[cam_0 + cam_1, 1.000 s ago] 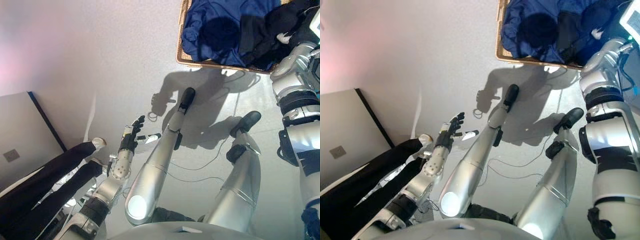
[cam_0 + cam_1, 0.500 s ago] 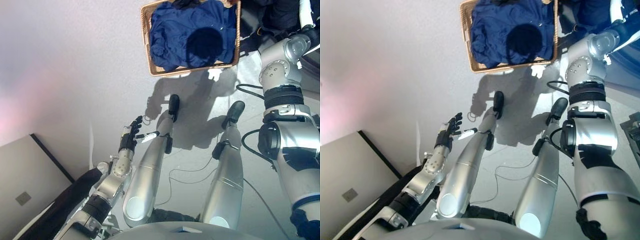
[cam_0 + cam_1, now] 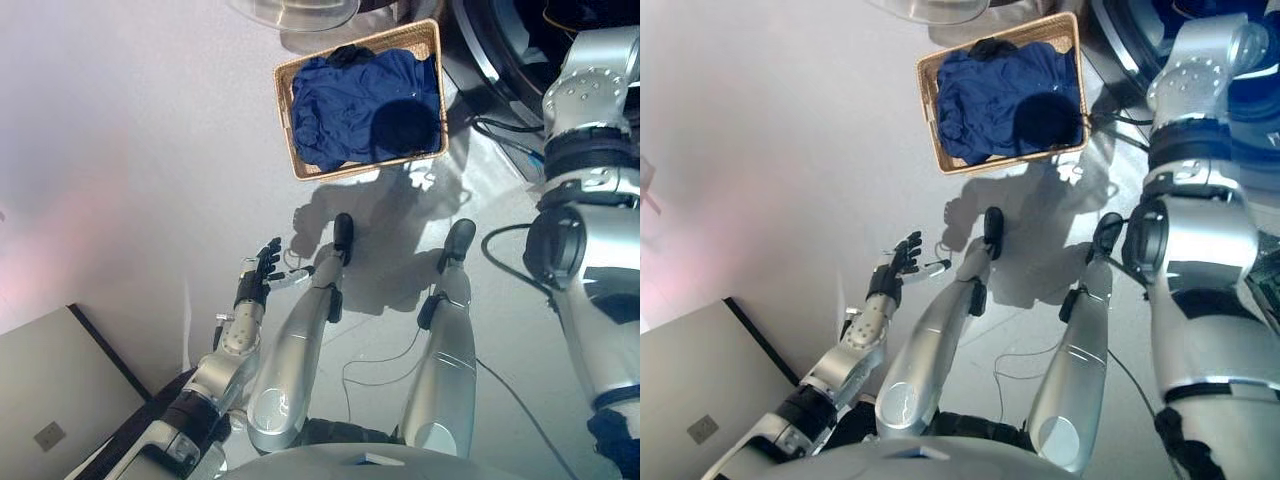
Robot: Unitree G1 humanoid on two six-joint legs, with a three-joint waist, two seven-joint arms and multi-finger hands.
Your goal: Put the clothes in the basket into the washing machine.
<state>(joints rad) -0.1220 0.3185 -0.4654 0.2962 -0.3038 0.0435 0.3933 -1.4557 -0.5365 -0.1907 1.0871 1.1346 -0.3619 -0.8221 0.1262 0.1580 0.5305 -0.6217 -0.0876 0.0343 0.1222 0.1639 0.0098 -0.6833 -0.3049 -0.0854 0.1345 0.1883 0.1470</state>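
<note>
Since a second ago the view has swung, so the whole basket (image 3: 287, 100) shows on the floor ahead, blue clothes (image 3: 350, 105) heaped inside. Left robot hand (image 3: 262, 275) hangs spread, empty; right is unseen. Soft, light cloth: pinch a bunched fold.

left arm: we reach it in from the lower left, forearm angled up | left hand (image 3: 262, 276): fingers straight and spread, holding nothing, over the floor | right arm: we stretch it up the right side | right hand: out of view
</note>
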